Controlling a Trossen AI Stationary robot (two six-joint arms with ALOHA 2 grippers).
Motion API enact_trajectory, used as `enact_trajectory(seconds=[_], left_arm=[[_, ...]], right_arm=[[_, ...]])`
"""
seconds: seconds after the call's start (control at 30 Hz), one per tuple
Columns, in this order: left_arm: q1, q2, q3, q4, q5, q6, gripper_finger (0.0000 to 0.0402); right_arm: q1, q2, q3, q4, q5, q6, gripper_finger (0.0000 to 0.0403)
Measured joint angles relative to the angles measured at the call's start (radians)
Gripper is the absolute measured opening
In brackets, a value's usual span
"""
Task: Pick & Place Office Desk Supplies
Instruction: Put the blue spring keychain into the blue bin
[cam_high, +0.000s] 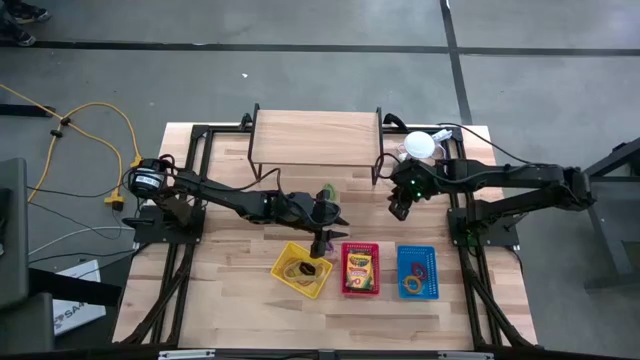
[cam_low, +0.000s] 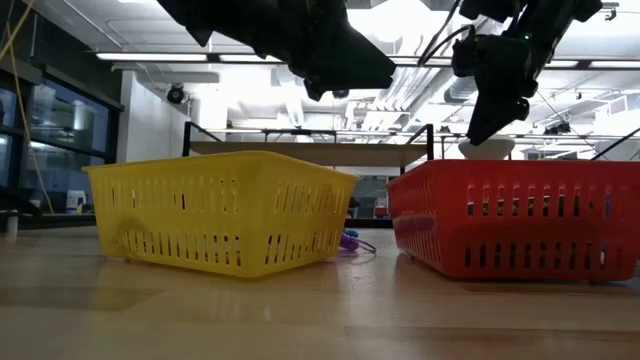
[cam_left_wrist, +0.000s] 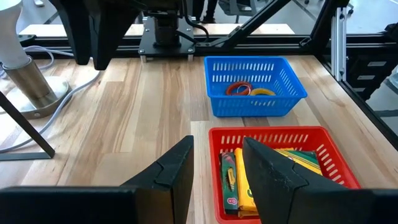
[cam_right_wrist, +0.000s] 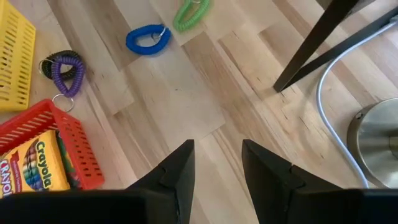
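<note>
Three small baskets stand in a row near the table's front: a yellow one (cam_high: 300, 270) with loops in it, a red one (cam_left_wrist: 280, 171) holding crayon boxes (cam_left_wrist: 239, 180), and a blue one (cam_left_wrist: 255, 86) holding rubber bands (cam_left_wrist: 249, 90). Blue (cam_right_wrist: 148, 39), green (cam_right_wrist: 189, 14), purple (cam_right_wrist: 65, 74) and black (cam_right_wrist: 57, 62) coil rings lie on the bare wood behind the baskets. My left gripper (cam_left_wrist: 217, 146) hangs open and empty above the red basket's far left corner. My right gripper (cam_right_wrist: 217, 149) is open and empty, tilted down over bare wood right of the coils.
A wooden riser on black legs (cam_high: 315, 135) stands at the table's far middle. A white dome (cam_high: 420, 145) on a metal base (cam_right_wrist: 376, 143) with a cable sits at the far right, close to my right gripper (cam_high: 400, 207). Bare wood lies between the baskets and the riser.
</note>
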Motion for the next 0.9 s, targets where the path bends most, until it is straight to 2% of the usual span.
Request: enact_trajectory(seconds=[0.3, 0.7, 0.9], left_arm=[[0.000, 0.000, 0.000, -0.021, 0.000, 0.002, 0.0133], [0.022, 0.000, 0.000, -0.196, -0.001, 0.022, 0.0133], [0.045, 0.000, 0.000, -0.320, -0.066, 0.031, 0.0133]], right_arm=[[0.000, 0.000, 0.000, 0.041, 0.000, 0.003, 0.0120], [0.001, 0.000, 0.000, 0.153, 0.000, 0.003, 0.0120], [0.001, 0.000, 0.000, 0.196, 0.000, 0.003, 0.0120]])
